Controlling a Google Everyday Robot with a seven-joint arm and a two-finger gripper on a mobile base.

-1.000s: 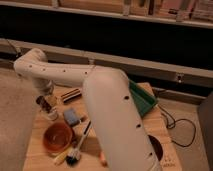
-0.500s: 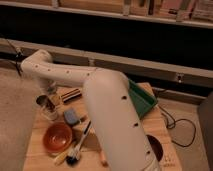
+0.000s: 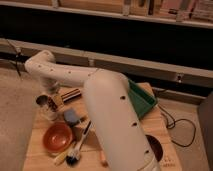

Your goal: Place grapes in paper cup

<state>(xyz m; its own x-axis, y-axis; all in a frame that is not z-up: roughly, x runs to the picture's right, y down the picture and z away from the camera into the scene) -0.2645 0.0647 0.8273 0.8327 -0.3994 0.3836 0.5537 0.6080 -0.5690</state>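
My gripper (image 3: 51,103) hangs from the white arm (image 3: 107,107) at the left side of the wooden table (image 3: 37,155). It sits right over the small white paper cup (image 3: 49,115), clear of its rim. A dark mass shows at the cup. I cannot tell whether it is the grapes, and no grapes show elsewhere on the table.
A dark-and-light striped bar (image 3: 70,94) lies just right of the gripper. A blue-grey block (image 3: 71,117), a red-orange bowl (image 3: 57,137) and a brush (image 3: 78,149) lie in front. A green tray (image 3: 144,100) is behind the arm. A cable (image 3: 176,131) trails at the right.
The arm's elbow and the gripper have shifted slightly to the right, ending over the white cup. The things on the table have not moved.
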